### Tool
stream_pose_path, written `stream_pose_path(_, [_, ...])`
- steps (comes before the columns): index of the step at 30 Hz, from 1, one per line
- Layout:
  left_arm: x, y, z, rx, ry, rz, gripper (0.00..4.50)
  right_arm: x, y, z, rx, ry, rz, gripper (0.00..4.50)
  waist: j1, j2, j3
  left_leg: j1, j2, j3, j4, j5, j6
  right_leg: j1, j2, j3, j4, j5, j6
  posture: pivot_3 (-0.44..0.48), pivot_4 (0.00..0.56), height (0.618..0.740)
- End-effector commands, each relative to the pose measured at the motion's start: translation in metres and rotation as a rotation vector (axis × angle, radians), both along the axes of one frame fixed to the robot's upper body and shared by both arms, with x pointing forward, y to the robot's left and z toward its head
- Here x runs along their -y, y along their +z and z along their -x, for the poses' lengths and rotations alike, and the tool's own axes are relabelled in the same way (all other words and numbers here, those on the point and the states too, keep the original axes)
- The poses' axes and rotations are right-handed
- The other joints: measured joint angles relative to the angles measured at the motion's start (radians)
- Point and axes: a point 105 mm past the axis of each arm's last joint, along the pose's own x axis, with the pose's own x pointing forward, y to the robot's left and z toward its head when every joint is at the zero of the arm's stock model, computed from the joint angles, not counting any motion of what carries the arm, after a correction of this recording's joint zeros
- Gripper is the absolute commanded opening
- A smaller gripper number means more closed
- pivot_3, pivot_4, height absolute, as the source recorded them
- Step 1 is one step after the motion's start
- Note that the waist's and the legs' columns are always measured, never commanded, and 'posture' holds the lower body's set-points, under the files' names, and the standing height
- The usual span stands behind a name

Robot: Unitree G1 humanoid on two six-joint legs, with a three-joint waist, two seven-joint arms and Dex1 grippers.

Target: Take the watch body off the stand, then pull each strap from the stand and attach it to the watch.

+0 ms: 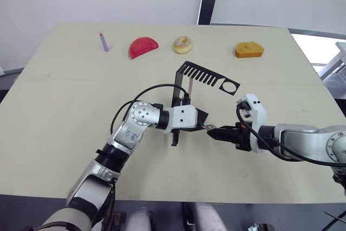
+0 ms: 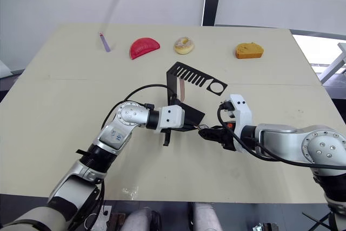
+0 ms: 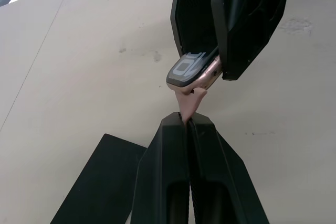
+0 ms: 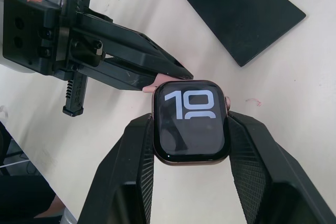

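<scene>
The big pale beige worktop is carrying everything, and near its middle the black bent sheet-metal stand with the comb slots and round hole is standing upright. One thin pale pink strap is hanging from its top arm, so that one is waiting to be pulled.

Both arms are meeting just in front of the stand's base. The right gripper is clamping its fingers on the two side edges of the small square black watch body, screen with white digits facing the wrist camera, so the body is already off the stand and up off the worktop. The left gripper is coming at it from the opposite side, fingers pressed together on the other pale pink strap, pinching it close to its tip.

The bit that matters: the strap's long axis is running straight along the left fingers and pointing at the body's near edge, and its end is touching or sitting in the slot there. I think it's partly seated, but the angle is too tight to be sure. Next push probably needs to go straight along that line.
</scene>
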Motion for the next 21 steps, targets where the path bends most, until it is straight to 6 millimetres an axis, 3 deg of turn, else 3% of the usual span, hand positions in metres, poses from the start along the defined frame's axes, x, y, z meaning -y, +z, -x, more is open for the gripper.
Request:
stream_pose_path(1, [0.028, 0.030, 0.015, 0.089, -0.106, 0.084, 0.00, -0.024, 0.008, 0.017, 0.003, 0.136, -0.062, 1.51, 0.000, 0.000, 0.000, 0.000, 0.000, 0.000, 0.000, 0.000, 0.000, 0.000, 0.000, 0.000, 0.000, 0.000, 0.000, 0.000, 0.150, 0.737])
stream_pose_path(10, [0.028, 0.029, 0.015, 0.087, -0.109, 0.082, 0.00, -0.024, 0.008, 0.016, 0.004, 0.134, -0.062, 1.51, 0.000, 0.000, 0.000, 0.000, 0.000, 0.000, 0.000, 0.000, 0.000, 0.000, 0.000, 0.000, 0.000, 0.000, 0.000, 0.000, 0.150, 0.737])
stream_pose_path(21, [0.018, 0.028, 0.017, 0.089, -0.108, 0.071, 0.00, -0.008, 0.002, 0.008, 0.013, 0.072, -0.014, 1.51, 0.000, 0.000, 0.000, 0.000, 0.000, 0.000, 0.000, 0.000, 0.000, 0.000, 0.000, 0.000, 0.000, 0.000, 0.000, 0.000, 0.150, 0.737])
